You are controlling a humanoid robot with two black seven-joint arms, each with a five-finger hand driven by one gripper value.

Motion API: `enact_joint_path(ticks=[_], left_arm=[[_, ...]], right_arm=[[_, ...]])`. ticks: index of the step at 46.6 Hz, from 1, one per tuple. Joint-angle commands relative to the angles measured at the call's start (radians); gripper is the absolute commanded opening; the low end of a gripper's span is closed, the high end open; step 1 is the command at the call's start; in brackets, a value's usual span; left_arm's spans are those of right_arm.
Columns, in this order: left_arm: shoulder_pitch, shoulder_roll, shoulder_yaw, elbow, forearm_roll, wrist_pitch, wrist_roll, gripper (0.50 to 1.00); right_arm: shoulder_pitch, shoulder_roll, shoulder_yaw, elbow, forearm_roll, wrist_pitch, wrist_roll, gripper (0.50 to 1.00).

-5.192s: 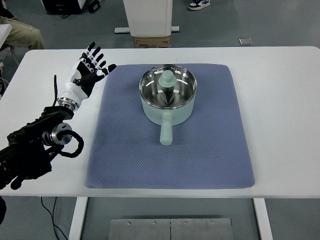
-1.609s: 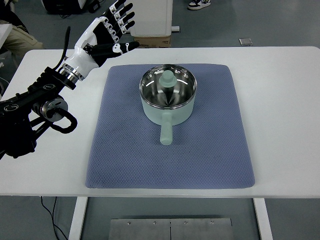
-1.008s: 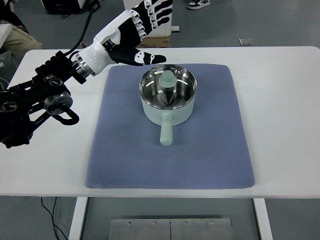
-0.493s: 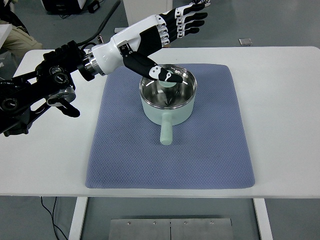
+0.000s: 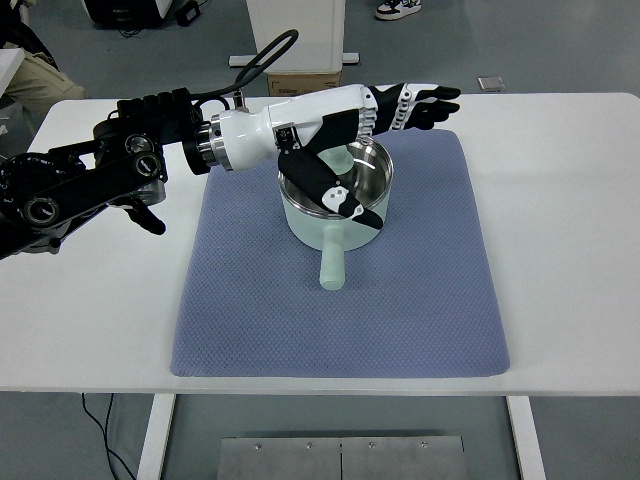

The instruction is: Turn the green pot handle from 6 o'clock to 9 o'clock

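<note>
While the pale green metal pot with a shiny steel interior [image 5: 335,195] sat toward the far side of the blue-grey quilted mat [image 5: 340,300], its stubby green handle [image 5: 330,265] pointed at the mat's near edge. The white-and-black left hand [image 5: 375,125] reached across the pot's rim, fingers [image 5: 430,100] spread, thumb above it, grasping nothing.

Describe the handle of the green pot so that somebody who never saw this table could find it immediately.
A blue-grey mat covers the middle of the white table, and the pale green pot stands on the mat's far half, under the robot's left hand. The handle is the short green stick that leaves the pot's near wall and points toward the camera. It is the only part that lies out over the mat.
</note>
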Motion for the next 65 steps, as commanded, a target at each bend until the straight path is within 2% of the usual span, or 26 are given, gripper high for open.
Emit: enact_joint_path(ticks=[1, 17, 38, 52, 65], left_arm=[[-0.008, -0.007, 0.02, 0.0, 0.021, 0.0, 0.0, 1.0], [-0.048, -0.044, 0.069, 0.002, 0.162, -0.001, 0.0, 1.0], [-0.084, -0.07, 0.09, 0.017, 0.296, -0.052, 0.0, 1.0], [-0.098, -0.113, 0.132, 0.088, 0.349, -0.084, 0.0, 1.0], [-0.097, -0.136, 0.136, 0.106, 0.406, -0.115, 0.0, 1.0]], right_arm=[[0.0, 0.0, 0.001, 0.0, 0.0, 0.0, 0.0, 1.0], [0.0, 0.0, -0.001, 0.0, 0.0, 0.0, 0.0, 1.0], [0.0, 0.0, 0.001, 0.0, 0.0, 0.0, 0.0, 1.0], [0.0, 0.0, 0.001, 0.0, 0.0, 0.0, 0.0, 1.0], [0.0, 0.0, 0.001, 0.0, 0.0, 0.0, 0.0, 1.0]])
